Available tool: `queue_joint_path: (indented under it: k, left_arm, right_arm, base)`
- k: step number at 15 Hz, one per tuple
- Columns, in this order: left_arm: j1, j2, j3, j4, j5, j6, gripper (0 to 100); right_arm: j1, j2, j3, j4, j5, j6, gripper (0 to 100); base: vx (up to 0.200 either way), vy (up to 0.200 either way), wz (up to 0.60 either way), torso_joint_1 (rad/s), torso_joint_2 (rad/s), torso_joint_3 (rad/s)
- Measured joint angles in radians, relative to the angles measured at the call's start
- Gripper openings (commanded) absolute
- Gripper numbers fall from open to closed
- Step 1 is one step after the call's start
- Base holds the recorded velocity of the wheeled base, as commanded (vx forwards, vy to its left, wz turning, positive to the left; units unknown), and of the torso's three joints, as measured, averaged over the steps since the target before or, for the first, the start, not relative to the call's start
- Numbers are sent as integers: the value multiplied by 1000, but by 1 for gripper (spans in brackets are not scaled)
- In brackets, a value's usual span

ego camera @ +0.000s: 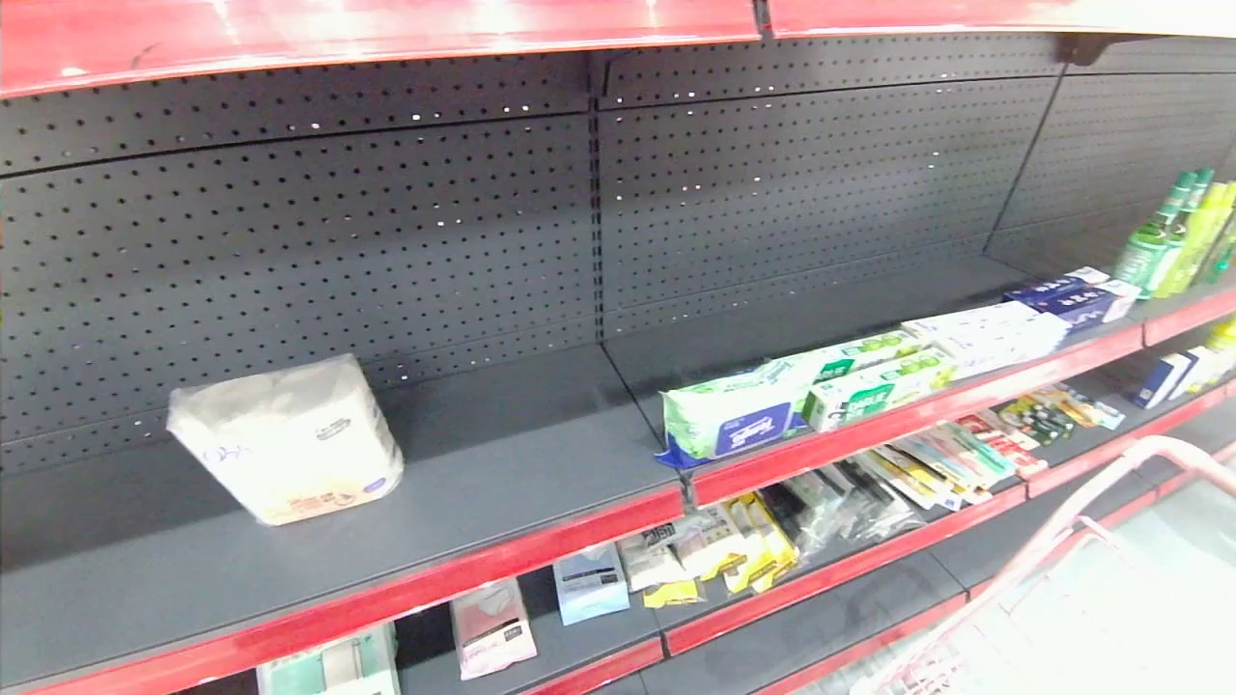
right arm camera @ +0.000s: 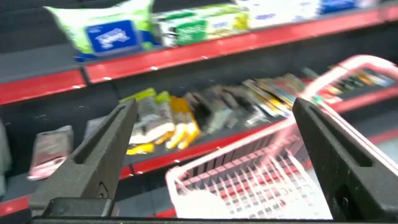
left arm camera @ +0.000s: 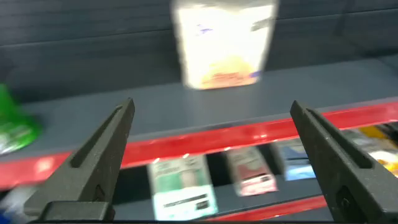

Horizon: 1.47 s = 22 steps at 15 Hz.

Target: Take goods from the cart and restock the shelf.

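Tissue pack (ego camera: 286,439) stands on the shelf (ego camera: 502,454) — pink cart (ego camera: 1159,446) nearby.

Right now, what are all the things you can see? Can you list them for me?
shelf: one long unit, grey boards with red edges, in front of the robot
tissue pack: 1, white, on the left of the shelf
wipes pack: 1, green and white with a blue label, at the shelf's front edge
green boxes: a few, green and white, right of the wipes pack
white boxes: a few, further right
blue boxes: a few, right again
bottles: several, green, far right
small packs: many, mixed colours, one level lower
cart: 1, pink, lower right
left gripper: 1, black, open, empty
right gripper: 1, black, open, empty, above the cart
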Motion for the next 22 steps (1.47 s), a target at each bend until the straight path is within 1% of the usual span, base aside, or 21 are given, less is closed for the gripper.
queue_joint_path:
  k: [12,22]
  left_arm:
    - [0,0,0,0,-1,0,100]
    - [0,0,0,0,0,0,100]
  right_arm:
    - [1,0,0,0,0,0,100]
    - [1,0,0,0,0,-3,100]
  base:
    - [0,0,-600,3,4,2]
    - [0,0,0,0,0,0]
